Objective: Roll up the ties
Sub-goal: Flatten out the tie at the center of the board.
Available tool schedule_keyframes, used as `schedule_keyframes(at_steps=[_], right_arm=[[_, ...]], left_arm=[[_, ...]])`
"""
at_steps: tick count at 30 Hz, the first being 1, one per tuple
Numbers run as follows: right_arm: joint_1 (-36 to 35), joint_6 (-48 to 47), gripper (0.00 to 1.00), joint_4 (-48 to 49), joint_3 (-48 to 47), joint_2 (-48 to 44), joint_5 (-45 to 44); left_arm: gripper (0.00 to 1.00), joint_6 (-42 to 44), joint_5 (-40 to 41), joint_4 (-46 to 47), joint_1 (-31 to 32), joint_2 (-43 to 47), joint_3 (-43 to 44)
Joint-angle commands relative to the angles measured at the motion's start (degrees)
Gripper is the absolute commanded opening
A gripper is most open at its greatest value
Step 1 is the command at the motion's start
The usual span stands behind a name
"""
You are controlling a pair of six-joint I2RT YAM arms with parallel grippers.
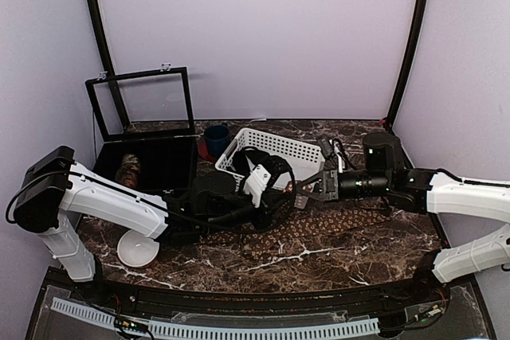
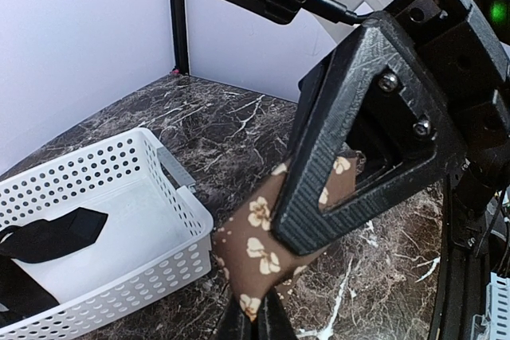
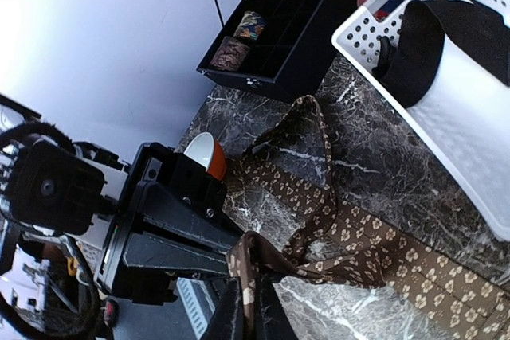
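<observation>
Two coils [image 3: 229, 53] sit in the box [image 1: 171, 166] at left; the tie [image 1: 351, 224] lies unrolled on the bench [image 1: 374, 259], one end clenched by the left hand [image 2: 255, 312] and right hand [image 3: 244, 292].

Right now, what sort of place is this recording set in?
Probably a staged robot test cell, not a home: blank walls framed by black poles, and a marble-look table set with props: a white basket, a black compartment box and a brown tie.

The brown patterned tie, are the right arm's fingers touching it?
Touching. The right wrist view shows the right fingers pinched together on a raised fold of the brown patterned tie.
</observation>
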State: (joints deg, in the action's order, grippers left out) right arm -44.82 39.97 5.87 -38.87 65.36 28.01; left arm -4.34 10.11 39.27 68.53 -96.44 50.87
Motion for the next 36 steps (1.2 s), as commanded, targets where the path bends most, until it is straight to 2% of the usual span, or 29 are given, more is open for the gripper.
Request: schedule_keyframes(at_steps=[1, 2, 4, 6, 7, 9, 14, 21, 26, 33, 36], right_arm=[[0.2, -0.4, 0.00, 0.4, -1.8, -1.0, 0.2], [0.2, -0.5, 0.00, 0.1, -1.8, -1.0, 0.2], [0.2, -0.9, 0.00, -0.8, -1.9, -1.5, 0.5], [0.3, -1.7, 0.00, -2.2, -2.0, -2.2, 1.1], [0.2, -2.3, 0.00, -3.3, -2.1, -2.8, 1.3], [0.3, -3.9, 0.00, -5.6, -2.9, -3.3, 2.8], [0.2, -8.0, 0.00, -11.8, -5.1, -3.0, 10.3], [0.1, -14.0, 0.00, -20.1, -8.9, -3.0, 16.0], [0.0, -16.8, 0.00, -23.8, -10.7, -3.0, 17.0], [-0.1, -18.7, 0.00, -25.0, -11.1, -2.5, 18.3], [-0.1, -19.1, 0.00, -25.1, -11.0, -2.4, 18.9]], left_arm=[[0.00, -0.2, -0.6, 1.8, 0.3, 0.5, 1.2], [0.00, 0.1, -0.9, 1.6, 0.2, 0.6, 1.3], [0.23, 3.1, -2.8, 0.1, 0.2, 1.2, 1.4], [0.52, 6.8, -4.3, -2.0, 0.2, 2.9, 0.8], [0.62, 8.9, -5.4, -2.3, 0.0, 4.2, -0.4], [0.70, 12.3, -9.7, -2.3, -1.3, 7.1, -3.6], [0.72, 19.7, -23.3, -2.1, -6.0, 11.6, -7.5], [0.71, 26.0, -33.5, -3.0, -7.0, 8.0, -3.9], [0.67, 24.8, -39.0, -1.4, -7.0, 5.2, -1.5], [0.53, 19.5, -43.2, 4.6, -7.0, 2.7, -1.0], [0.54, 16.9, -44.3, 6.2, -7.0, 1.0, 0.1]])
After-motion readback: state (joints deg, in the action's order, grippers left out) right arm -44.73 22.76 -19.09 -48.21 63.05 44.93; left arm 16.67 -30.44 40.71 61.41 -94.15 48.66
